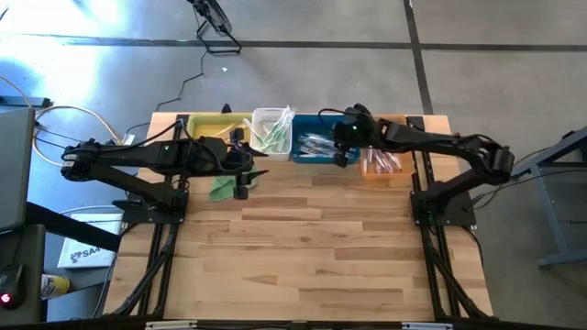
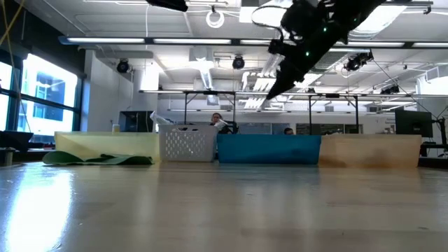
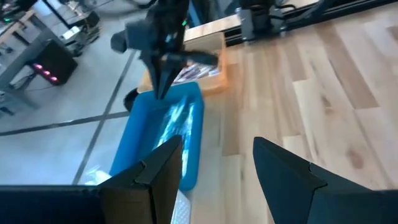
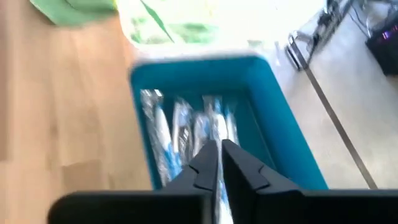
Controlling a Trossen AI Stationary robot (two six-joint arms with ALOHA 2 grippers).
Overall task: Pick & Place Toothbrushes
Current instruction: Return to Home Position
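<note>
high view: toothbrushes [image 1: 316,145] lie sorted in the far bins, nothing held

nearest is the wooden table [image 1: 312,257]. farther in, the green cloth [image 1: 223,189] lies near the left gripper [image 3: 217,146], whose fingers stand half open with nothing between them. along the far edge runs a row, left to right: yellow bin [image 1: 206,122], white basket [image 1: 256,128], blue bin [image 1: 307,158], orange bin [image 1: 385,176]. the toothbrushes lie inside: green ones in the basket, blue-white ones in the blue bin, pinkish ones in the orange bin. the right gripper [image 4: 219,146] hangs above the blue bin's right end, fingers pressed together on nothing.

the brushes look light and stiff. their shiny wrappers are likely slippery and crinkly, so i judge a pinch across the middle of the handle safest, clear of loose wrapper ends.

only the right wrist view shows those closed fingers up close and the wrappers packed side by side. only the low view shows how high that gripper hangs, and people in the room behind. only the high view gives the bins' order with both arms.
</note>
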